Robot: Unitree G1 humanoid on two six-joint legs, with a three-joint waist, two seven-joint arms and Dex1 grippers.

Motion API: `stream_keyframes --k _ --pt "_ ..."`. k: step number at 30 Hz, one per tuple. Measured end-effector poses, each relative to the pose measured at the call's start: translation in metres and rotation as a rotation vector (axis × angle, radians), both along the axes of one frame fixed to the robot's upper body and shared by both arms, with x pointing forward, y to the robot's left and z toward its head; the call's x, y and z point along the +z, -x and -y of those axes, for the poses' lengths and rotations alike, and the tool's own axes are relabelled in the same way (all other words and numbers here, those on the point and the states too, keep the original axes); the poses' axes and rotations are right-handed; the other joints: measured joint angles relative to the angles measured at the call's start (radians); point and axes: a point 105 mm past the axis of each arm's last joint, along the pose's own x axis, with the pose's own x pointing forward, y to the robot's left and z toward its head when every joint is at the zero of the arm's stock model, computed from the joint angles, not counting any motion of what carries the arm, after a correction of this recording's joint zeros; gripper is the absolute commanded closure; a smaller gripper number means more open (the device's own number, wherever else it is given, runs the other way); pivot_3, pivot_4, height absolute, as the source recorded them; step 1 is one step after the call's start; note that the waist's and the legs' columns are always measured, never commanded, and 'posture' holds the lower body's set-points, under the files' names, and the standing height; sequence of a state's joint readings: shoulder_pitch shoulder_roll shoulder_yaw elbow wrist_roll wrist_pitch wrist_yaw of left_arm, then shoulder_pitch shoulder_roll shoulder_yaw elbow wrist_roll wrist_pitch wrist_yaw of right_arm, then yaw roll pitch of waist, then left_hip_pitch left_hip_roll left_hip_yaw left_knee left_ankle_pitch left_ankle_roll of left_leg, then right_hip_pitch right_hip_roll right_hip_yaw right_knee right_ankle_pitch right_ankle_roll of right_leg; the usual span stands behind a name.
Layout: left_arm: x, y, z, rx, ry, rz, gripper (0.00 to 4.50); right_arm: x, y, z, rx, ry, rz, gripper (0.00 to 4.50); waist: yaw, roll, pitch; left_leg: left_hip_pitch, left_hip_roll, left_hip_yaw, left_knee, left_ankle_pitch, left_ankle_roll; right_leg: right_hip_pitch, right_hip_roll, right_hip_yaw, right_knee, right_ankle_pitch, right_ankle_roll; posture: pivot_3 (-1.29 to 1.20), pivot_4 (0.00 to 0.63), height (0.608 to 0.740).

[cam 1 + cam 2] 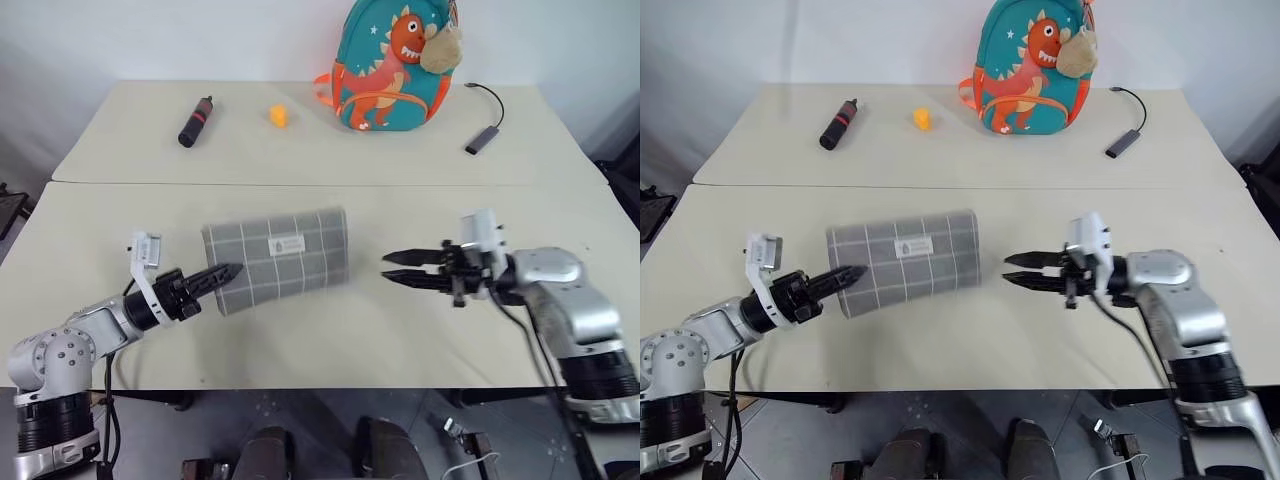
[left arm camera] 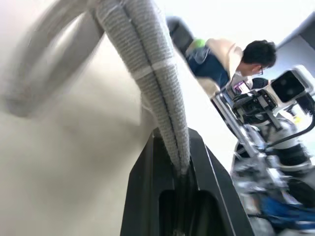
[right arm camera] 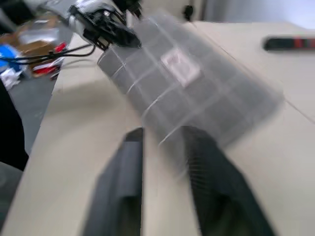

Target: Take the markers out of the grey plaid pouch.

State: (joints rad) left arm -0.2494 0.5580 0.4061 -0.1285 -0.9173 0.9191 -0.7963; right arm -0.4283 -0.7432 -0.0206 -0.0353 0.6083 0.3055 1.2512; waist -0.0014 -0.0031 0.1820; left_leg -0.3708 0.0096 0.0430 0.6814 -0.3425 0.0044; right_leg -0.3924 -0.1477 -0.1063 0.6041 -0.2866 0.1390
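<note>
The grey plaid pouch (image 1: 280, 255) is held up above the middle of the near table, white label facing up. My left gripper (image 1: 232, 272) is shut on its left edge; in the left wrist view the fabric edge (image 2: 157, 88) is pinched between the black fingers (image 2: 147, 191). My right gripper (image 1: 392, 268) hangs open to the right of the pouch, pointing at it with a gap between, nothing in its jaws. From the right wrist, the pouch (image 3: 187, 83) shows beyond the spread fingers (image 3: 123, 172). The markers are hidden.
On the far table stand a teal dinosaur backpack (image 1: 392, 65), a black-and-red cylinder (image 1: 195, 122), a small yellow object (image 1: 278, 116) and a grey adapter with cable (image 1: 481, 140). A person (image 2: 231, 59) sits beyond the table in the left wrist view.
</note>
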Motion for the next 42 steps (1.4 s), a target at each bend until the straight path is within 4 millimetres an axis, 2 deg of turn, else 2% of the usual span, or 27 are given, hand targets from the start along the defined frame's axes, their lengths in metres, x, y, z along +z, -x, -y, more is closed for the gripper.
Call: stream_keyframes --k 2,5,7,11,14,19,23,27,32,40,42 --pt "0.004 -0.003 0.014 -0.018 -0.064 0.16 4.5 0.0 -0.009 0.027 -0.116 -0.031 -0.086 1.57 0.003 0.001 0.0 0.0 -0.002 0.006 0.0 0.0 0.001 0.0 -0.001 0.0 0.0 0.001 0.001 0.0 0.15 0.74" --pt "-0.004 -0.001 0.043 -0.134 -0.237 0.4 4.5 0.024 -0.024 0.078 -0.313 -0.081 -0.152 0.52 0.013 0.002 0.001 -0.001 -0.004 0.011 0.001 -0.001 0.004 0.0 -0.002 0.001 -0.003 0.002 0.002 0.0 0.15 0.74" --pt "-0.01 -0.005 0.058 -0.17 -0.29 0.517 4.5 0.043 -0.025 0.089 -0.341 -0.097 -0.155 0.03 0.017 0.003 0.001 -0.001 -0.002 0.012 0.001 -0.002 0.004 0.0 -0.001 0.001 -0.003 0.002 0.002 0.0 0.15 0.74" --pt "-0.018 -0.02 0.086 -0.165 -0.367 0.729 4.5 0.056 -0.022 0.088 -0.301 -0.116 -0.284 0.03 0.021 0.002 0.002 -0.001 0.0 0.015 0.001 -0.002 0.005 0.0 0.0 0.0 -0.004 0.003 0.002 0.0 0.15 0.74" --pt "-0.025 -0.023 0.102 -0.207 -0.434 0.855 4.5 0.052 -0.017 0.074 -0.23 -0.082 -0.454 0.03 0.022 0.002 0.001 -0.001 0.0 0.016 0.002 -0.003 0.006 -0.001 -0.001 0.0 -0.004 0.003 0.002 0.0 0.15 0.74" --pt "-0.041 -0.021 0.121 -0.275 -0.495 0.96 4.5 0.044 -0.016 0.023 -0.113 -0.012 -0.634 0.03 0.02 0.002 0.001 -0.002 0.001 0.016 0.003 -0.003 0.006 -0.002 -0.001 0.0 -0.003 0.004 0.002 0.0 0.15 0.74" --pt "-0.05 -0.02 0.125 -0.29 -0.524 0.995 4.5 0.031 -0.007 -0.019 0.001 0.024 -0.806 0.03 0.024 0.002 0.001 -0.005 0.0 0.015 0.004 -0.003 0.006 -0.004 -0.001 -0.001 -0.003 0.004 0.002 0.0 0.15 0.74" --pt "-0.061 -0.023 0.12 -0.283 -0.578 0.988 4.5 0.027 0.001 -0.051 0.094 0.034 -0.874 0.03 0.026 0.002 0.001 -0.006 -0.001 0.013 0.004 -0.003 0.007 -0.004 -0.001 -0.002 -0.003 0.004 0.002 0.0 0.15 0.74" --pt "-0.062 -0.023 0.12 -0.283 -0.581 0.985 4.5 0.021 -0.002 -0.069 0.111 0.029 -0.889 0.03 0.024 0.002 0.001 -0.007 -0.002 0.012 0.005 -0.004 0.007 -0.004 -0.001 -0.003 -0.003 0.004 0.002 0.0 0.15 0.74" --pt "-0.062 -0.023 0.122 -0.277 -0.579 0.978 4.5 0.016 -0.002 -0.084 0.128 0.023 -0.901 0.03 0.022 0.002 0.001 -0.007 -0.001 0.012 0.005 -0.004 0.007 -0.004 -0.001 -0.003 -0.003 0.004 0.002 0.0 0.15 0.74" --pt "-0.062 -0.023 0.122 -0.278 -0.579 0.975 4.5 0.018 -0.003 -0.087 0.133 -0.001 -0.903 0.42 0.022 0.002 0.001 -0.007 -0.001 0.012 0.005 -0.003 0.007 -0.004 -0.001 -0.003 -0.003 0.004 0.002 0.0 0.15 0.74"
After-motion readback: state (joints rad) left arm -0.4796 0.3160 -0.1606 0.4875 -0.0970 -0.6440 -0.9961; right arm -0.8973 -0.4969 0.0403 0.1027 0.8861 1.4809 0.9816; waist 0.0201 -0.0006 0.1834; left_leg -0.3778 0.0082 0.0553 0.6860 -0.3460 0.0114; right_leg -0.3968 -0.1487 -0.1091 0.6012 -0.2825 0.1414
